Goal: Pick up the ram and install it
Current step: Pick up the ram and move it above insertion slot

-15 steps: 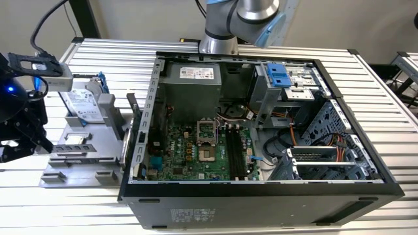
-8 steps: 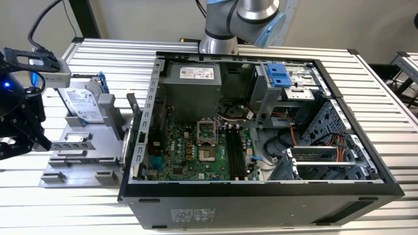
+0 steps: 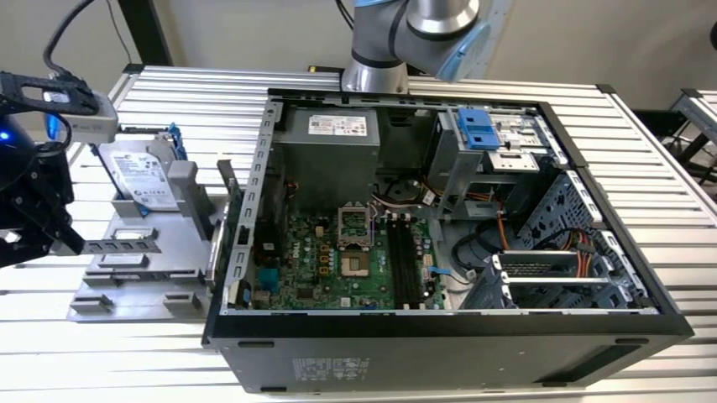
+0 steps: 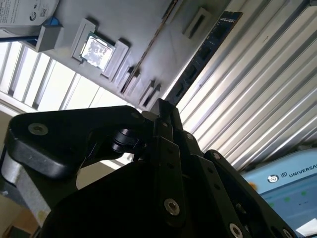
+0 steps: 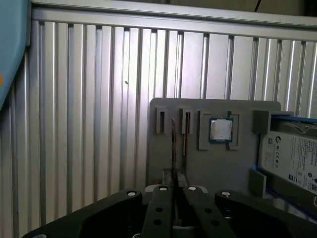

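The ram (image 4: 205, 52) is a long dark stick held in my gripper's fingers above the grey holder (image 4: 148, 29). In the first wrist view the ram (image 5: 173, 141) shows edge-on as a thin line over the holder (image 5: 198, 163). In the exterior view the ram (image 3: 225, 188) sticks out sideways from my gripper, over the holder's left part. My gripper (image 3: 70, 242) hangs at the exterior view's left, short of the holder. In both wrist views the gripper (image 4: 163, 106) (image 5: 174, 187) has its fingers together with the ram between them.
A silver hard drive (image 3: 143, 176) in a blue bracket and a small square processor chip (image 5: 220, 130) sit on the holder. Inside the case the motherboard's long memory slots (image 3: 401, 252) lie beside the processor socket (image 3: 356, 225). Everything rests on a ribbed metal table (image 3: 627, 151).
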